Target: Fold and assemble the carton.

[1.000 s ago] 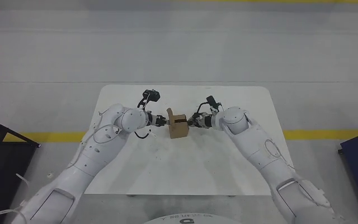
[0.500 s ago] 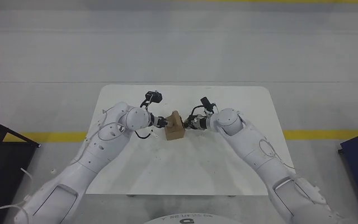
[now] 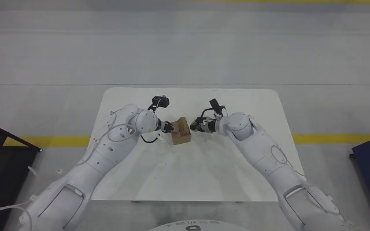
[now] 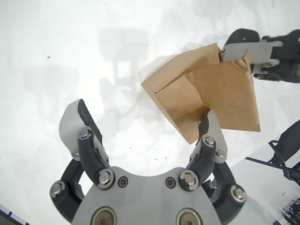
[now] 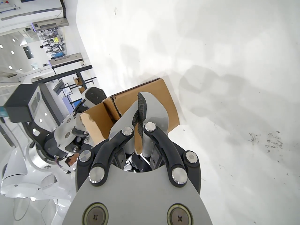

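At the middle of the tabletop (image 3: 243, 167), the carton (image 3: 181, 130) is sitting between both hands.
The right hand (image 5: 140, 101) is shut on nothing beside the carton; the left hand (image 4: 144, 111), spread wide, is touching it with one fingertip.

Carton (image 3: 181, 131) flap now down.

The carton (image 4: 206, 94) is plain brown cardboard. My fingers (image 4: 69, 125) are silver-grey, faced in black ribbing. The table (image 3: 231, 167) is white, flecked with small dark specks.
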You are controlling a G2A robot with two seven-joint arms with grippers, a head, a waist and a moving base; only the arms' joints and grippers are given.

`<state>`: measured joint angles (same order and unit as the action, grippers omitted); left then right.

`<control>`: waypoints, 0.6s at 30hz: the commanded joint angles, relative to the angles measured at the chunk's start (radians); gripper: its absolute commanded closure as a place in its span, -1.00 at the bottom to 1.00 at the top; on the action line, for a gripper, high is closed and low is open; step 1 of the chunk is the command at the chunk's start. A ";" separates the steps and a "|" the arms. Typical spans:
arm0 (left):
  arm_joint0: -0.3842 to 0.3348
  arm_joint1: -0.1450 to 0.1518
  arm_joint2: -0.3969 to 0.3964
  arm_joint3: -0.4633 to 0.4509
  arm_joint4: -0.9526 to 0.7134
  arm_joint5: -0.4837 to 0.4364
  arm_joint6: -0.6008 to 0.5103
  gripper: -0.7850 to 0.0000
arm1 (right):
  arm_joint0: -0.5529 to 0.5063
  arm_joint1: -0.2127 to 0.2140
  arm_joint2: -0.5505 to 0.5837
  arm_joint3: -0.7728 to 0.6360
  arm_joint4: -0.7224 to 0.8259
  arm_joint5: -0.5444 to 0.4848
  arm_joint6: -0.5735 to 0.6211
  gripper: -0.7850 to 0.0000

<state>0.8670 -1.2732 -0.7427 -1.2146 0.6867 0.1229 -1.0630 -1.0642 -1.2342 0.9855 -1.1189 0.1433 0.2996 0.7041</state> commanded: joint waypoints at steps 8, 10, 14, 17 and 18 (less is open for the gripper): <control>-0.009 -0.011 0.008 0.023 0.001 -0.008 0.005 -1.00 | -0.058 0.024 0.065 -0.059 -0.002 -0.061 0.035 0.37; -0.010 -0.013 0.007 0.025 0.000 -0.009 0.008 -1.00 | -0.069 0.027 0.072 -0.073 -0.006 -0.063 0.038 0.37; -0.009 -0.014 0.003 0.028 0.003 -0.010 0.010 -1.00 | -0.083 0.032 0.075 -0.095 -0.023 -0.059 0.041 0.47; -0.007 -0.015 0.000 0.028 0.003 -0.011 0.011 -1.00 | -0.089 0.033 0.073 -0.107 -0.033 -0.055 0.041 0.47; -0.007 -0.015 -0.001 0.028 0.004 -0.012 0.011 -1.00 | -0.091 0.033 0.073 -0.110 -0.034 -0.054 0.041 0.47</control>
<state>0.8598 -1.2883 -0.7432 -1.1865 0.6902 0.1121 -1.0519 -1.1537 -1.2010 1.0587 -1.2267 0.1097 0.2448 0.7457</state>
